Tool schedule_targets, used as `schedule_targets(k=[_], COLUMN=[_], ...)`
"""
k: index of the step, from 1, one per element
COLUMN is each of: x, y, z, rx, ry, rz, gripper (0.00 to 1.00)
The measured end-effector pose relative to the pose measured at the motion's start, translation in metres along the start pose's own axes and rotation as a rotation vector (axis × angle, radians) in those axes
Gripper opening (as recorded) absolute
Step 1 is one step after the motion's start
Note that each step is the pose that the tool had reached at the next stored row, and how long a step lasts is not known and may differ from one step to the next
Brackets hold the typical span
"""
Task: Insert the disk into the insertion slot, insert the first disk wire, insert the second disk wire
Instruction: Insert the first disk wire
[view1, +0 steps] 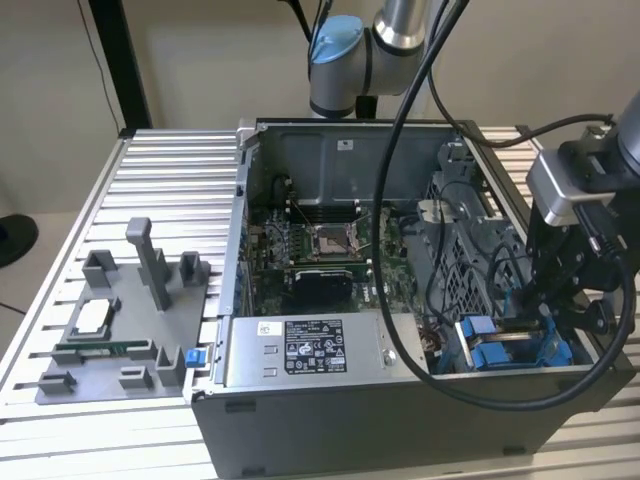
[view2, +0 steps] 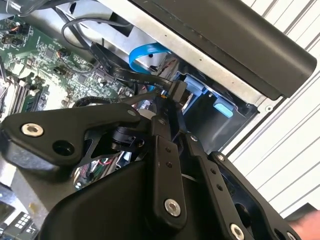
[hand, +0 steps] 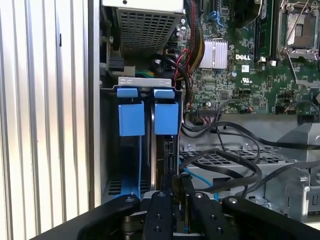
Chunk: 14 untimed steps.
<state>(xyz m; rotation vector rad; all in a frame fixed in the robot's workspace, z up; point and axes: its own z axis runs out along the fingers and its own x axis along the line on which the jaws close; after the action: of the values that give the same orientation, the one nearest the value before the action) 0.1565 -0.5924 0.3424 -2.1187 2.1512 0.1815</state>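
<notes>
The insertion slot (hand: 114, 186), grey perforated metal with blue rails (view1: 505, 350), sits in the case corner at the exterior view's right. In the first wrist view the disk (hand: 166, 150) stands edge-on inside it, under a blue carrier tab (hand: 166, 117). My gripper (view1: 548, 318) is lowered into the case right above the bay. In both wrist views its fingertips (view2: 170, 107) are shut on a small black connector (view2: 178, 91) of a flat black disk wire (view2: 117, 72), held close to the disk's edge (hand: 176, 187). A blue disk wire (view2: 145, 52) loops beside it.
The silver power-supply box (view1: 300, 350) lies beside the bay, the green motherboard (view1: 320, 250) behind it. Loose black cables (hand: 225, 150) cross next to the slot. The dark case wall (view2: 225, 40) is close to the gripper. A grey fixture tray (view1: 120, 320) sits on the slatted table.
</notes>
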Motion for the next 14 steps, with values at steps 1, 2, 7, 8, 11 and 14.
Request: schedule_targets(k=[1,2,7,8,11,14], x=[0.0001,0.0002,0.0004,0.0005,0.0006,0.0007], y=[0.0000,0.0000,-0.0002,-0.0003,-0.0006,-0.0007], z=[0.0004,0.0008,0.0021,0.0024,0.0031,0.0042], rx=[-0.0001,-0.0001,-0.0002,-0.0001,0.0004,0.0008], ry=[0.0000,0.0000,0.0002,0.0001,0.0001,0.0000], rz=[0.000,-0.001,-0.001,-0.002,-0.002,-0.002], gripper=[0.00,0.00,0.00,0.00,0.00,0.00])
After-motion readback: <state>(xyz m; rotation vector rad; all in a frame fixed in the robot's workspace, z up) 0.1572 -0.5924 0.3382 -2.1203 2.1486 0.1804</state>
